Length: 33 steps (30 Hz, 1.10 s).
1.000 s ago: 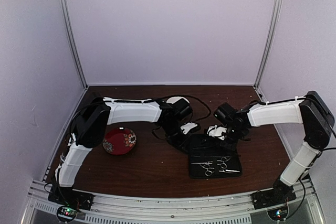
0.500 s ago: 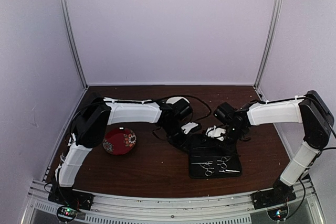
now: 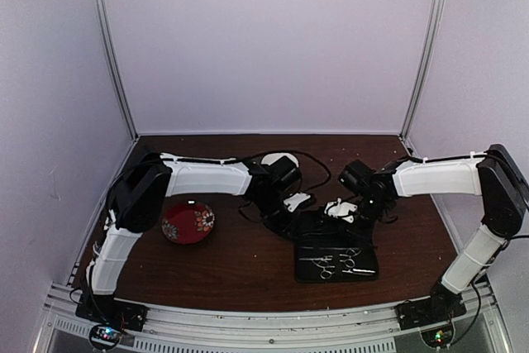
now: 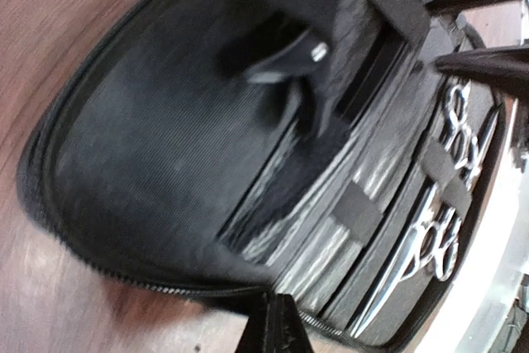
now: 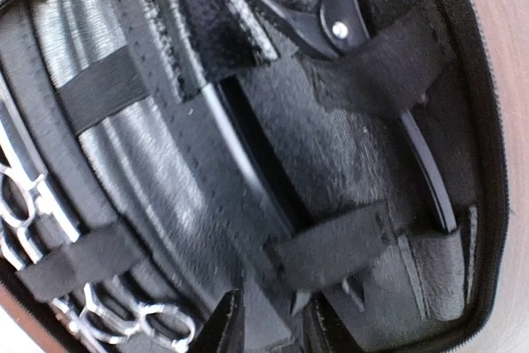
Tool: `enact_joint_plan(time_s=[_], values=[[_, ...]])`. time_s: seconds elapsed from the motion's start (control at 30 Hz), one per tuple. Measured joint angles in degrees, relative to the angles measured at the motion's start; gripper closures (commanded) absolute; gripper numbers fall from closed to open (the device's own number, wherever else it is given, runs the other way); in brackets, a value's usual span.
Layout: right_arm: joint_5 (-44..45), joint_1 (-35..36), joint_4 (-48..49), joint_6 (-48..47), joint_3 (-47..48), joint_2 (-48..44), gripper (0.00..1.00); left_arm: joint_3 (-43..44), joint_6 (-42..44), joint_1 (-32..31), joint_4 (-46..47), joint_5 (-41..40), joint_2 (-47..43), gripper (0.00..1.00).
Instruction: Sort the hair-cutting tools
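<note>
Top external, set against a second back: finds the right gripper (image 3: 341, 212) drawn slightly up and toward the near side, over the open black case (image 3: 335, 241). Opened partway over that same second, from nearly closed. Grips nothing now: leaves bare lining between the two fingers in the right wrist view, and shows them apart at the top right of the left wrist view. Leaves the black tool (image 5: 340, 18) tucked under two elastic straps on the case's far half, clear of the fingers. Reads, as a judgement, like a release just made, with that tool stowed and the step likely finished. Finds both silver scissors strapped side by side on the near half, the left pair (image 3: 324, 264) and the right pair (image 3: 354, 260). Suggests little left to sort, perhaps only closing the case.

On pose: reaches in from the right with a long, nearly level forearm, wrist bent down, fingers aimed at the case's far edge. Brings the left arm across from the left, beyond the red plate (image 3: 188, 222), with the left gripper (image 3: 296, 208) low at the case's far left corner. Presses those fingers fully together; cannot tell whether pinching the case's rim or only resting on it.
</note>
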Motion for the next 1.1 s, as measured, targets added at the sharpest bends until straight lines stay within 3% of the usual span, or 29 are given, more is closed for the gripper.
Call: enact_joint_plan(time_s=[0.37,0.53,0.77,1.1], values=[[-0.81,-6.47,-6.99,-3.74,1.79,-11.85,0.72,-3.61,4.11,0.00,-5.44,-7.43,-8.59,0.82],[3.02,-8.09,-6.47,-7.26,5.29,-9.25,0.73,-3.54,5.64,0.00,-6.19,-10.40,-10.01,0.62],[7.39,-8.79,-4.22,-10.97,7.13,-3.48,0.72,-3.54,5.73,0.00,-7.04,-12.48,-11.67,0.52],[10.01,-9.01,-1.77,-12.92,7.13,0.68,0.74,-3.54,4.83,0.00,-6.95,-14.21,-12.35,0.50]])
